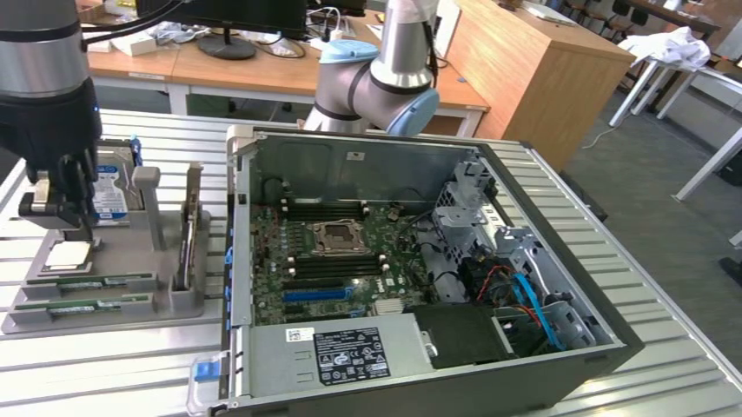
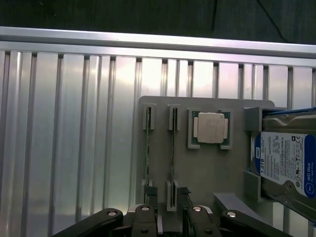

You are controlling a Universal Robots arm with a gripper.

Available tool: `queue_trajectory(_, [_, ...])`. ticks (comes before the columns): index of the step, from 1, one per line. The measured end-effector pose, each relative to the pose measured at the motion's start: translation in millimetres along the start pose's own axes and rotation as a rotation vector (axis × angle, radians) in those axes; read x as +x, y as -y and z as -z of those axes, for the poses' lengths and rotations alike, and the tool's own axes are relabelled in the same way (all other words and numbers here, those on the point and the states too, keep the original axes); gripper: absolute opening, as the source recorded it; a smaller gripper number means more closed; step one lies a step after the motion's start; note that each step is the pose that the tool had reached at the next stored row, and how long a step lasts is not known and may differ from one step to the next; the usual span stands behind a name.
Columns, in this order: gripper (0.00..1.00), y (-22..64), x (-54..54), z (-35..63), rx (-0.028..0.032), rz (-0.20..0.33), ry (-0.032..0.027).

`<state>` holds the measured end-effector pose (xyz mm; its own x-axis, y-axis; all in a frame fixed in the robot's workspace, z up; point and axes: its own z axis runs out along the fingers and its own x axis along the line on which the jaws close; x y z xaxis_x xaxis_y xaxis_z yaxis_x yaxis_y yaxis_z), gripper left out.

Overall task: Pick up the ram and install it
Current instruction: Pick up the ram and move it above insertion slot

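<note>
Hovering spread claw (image 1: 56, 213) near ram (image 1: 90, 282)

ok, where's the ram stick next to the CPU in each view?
Exterior view: ram stick on edge in the grey holder at the exterior view's left, beside the CPU.
Wrist view: ram stick edge-on, a thin line between the CPU and the second stick.
Shared landmark: the blue-labelled hard drive, standing in the same holder.
</note>
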<state>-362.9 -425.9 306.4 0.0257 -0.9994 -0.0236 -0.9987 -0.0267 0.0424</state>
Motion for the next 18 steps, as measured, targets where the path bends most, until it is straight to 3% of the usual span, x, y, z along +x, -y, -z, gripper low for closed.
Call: queue_trajectory(18, [0.3, 0.9, 0.5, -21.0, 0.0, 0.0, 0.0])
